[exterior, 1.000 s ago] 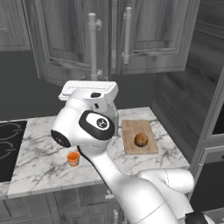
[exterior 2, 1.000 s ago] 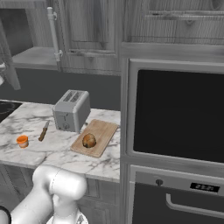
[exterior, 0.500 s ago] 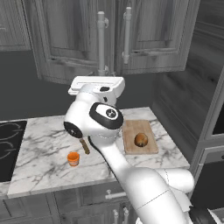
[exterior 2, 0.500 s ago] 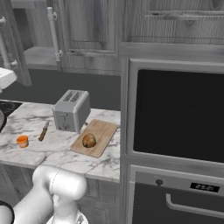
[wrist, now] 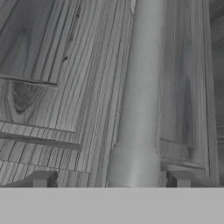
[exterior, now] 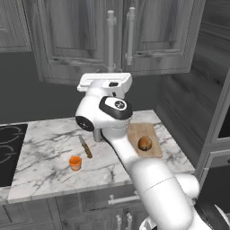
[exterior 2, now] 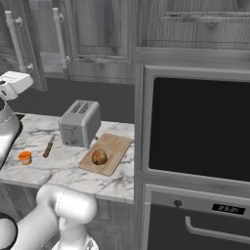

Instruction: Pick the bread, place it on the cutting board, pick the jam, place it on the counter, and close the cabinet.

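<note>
Cabinet (exterior: 85,40) door handle (wrist: 140,100) sits btwn wide-open gripper (wrist: 109,178) tips.

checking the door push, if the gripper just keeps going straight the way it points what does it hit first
Most likely the silver bar handle of the cabinet. In the hand view the bar runs up between the open gripper fingertips, with the grey door panel right behind it. How near the handle is, the pictures do not settle.
</note>
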{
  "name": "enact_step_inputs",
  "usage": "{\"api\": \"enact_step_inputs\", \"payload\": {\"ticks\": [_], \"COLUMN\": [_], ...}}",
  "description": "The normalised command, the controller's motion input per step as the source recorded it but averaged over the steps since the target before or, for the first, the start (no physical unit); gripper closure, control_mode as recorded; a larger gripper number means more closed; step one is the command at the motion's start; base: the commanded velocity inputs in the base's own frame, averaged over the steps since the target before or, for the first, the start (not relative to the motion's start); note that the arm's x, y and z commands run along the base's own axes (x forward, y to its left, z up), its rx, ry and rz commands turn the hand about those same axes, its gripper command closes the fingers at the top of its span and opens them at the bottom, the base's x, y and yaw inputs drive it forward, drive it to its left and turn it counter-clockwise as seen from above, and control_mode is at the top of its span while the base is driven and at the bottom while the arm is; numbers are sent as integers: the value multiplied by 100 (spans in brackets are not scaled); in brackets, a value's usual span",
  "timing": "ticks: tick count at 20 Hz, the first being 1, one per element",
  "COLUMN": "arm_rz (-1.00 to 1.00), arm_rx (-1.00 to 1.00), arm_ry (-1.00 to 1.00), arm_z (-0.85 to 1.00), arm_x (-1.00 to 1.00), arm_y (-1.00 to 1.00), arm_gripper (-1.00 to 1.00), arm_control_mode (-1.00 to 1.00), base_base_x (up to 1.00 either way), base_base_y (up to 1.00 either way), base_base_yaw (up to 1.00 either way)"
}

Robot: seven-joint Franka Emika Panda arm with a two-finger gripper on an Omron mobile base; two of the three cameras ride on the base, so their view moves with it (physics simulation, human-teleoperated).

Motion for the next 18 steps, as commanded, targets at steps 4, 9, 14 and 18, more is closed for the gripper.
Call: {"api": "enact_step_inputs", "payload": {"ticks": [4,9,14,18], "arm_rz": [0,0,0,0], "arm_rx": [0,0,1,5], "arm_ry": [0,0,0,0], "arm_z": [-4,-3,0,0], "arm_x": [54,50,51,44], "arm_y": [0,0,-1,-4], "arm_gripper": [-100,-100,-100,-100], "arm_control_mode": [-100,-100,-100,-100], "base_base_x": [0,0,0,0], "base_base_y": [0,0,0,0], "base_base_yaw": [0,0,0,0]}}
